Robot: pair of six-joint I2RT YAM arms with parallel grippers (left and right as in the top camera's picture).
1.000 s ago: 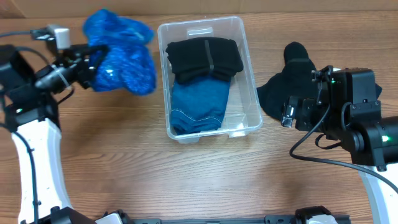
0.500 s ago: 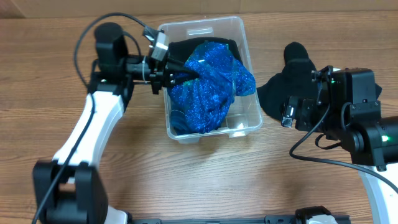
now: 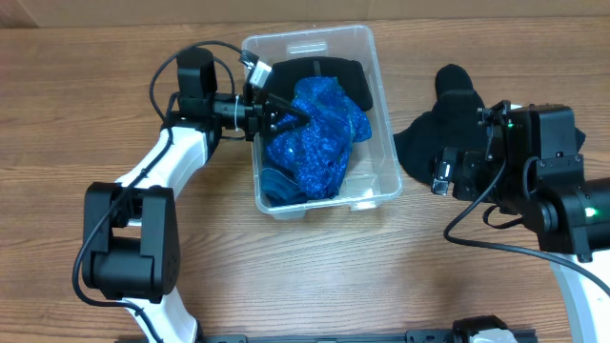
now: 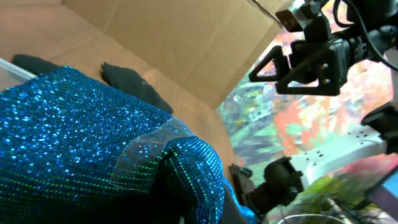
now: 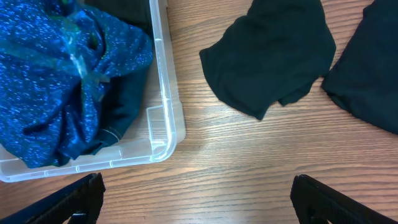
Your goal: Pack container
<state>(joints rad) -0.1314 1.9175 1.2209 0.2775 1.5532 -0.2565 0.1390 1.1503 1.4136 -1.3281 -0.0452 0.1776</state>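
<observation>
1 arm stretched sideways over container [image 3: 307, 45], left pincer [image 3: 289, 116] state unclear; right pincer [image 5: 199, 200] open

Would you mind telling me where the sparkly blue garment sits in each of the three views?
Overhead: the sparkly blue garment is upper centre, inside the container.
Left wrist: the garment fills the lower left, close up.
Right wrist: the garment is upper left, inside the container.
Shared landmark: the container's clear wall, seen overhead and from the right wrist.

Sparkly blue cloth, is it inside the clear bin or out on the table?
Inside. The sparkly blue cloth lies bunched within the container walls, over a black garment, seen overhead and from the right wrist.
</observation>
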